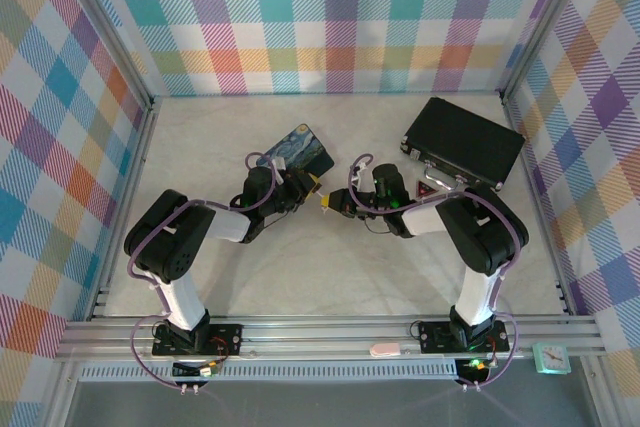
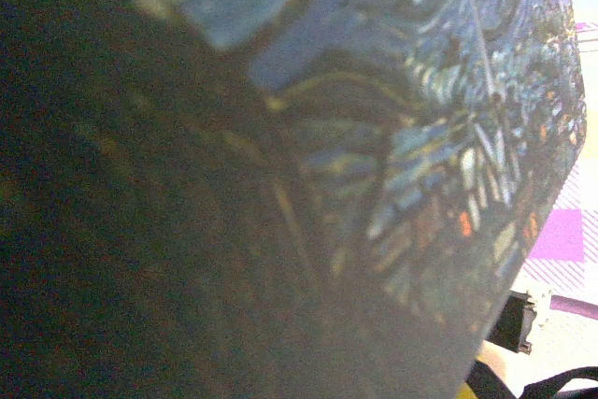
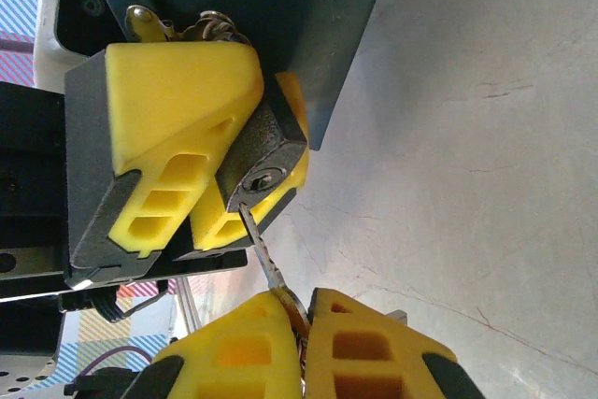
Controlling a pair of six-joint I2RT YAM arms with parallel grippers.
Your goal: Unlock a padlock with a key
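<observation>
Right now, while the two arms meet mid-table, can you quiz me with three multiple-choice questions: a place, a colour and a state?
1. Where is the padlock?
A. on the black case
B. clamped in the left gripper
C. loose on the table

2. What colour are the gripper fingers?
A. yellow
B. red
C. white

3. What is the right gripper doing?
A. standing open
B. shut on the key
C. shut on the painted tin

Answers:
1 B: the dark lock body sits between two fingers.
2 A: every finger in the right wrist view is yellow.
3 B: its fingers pinch the key, whose tip is at the lock.
</observation>
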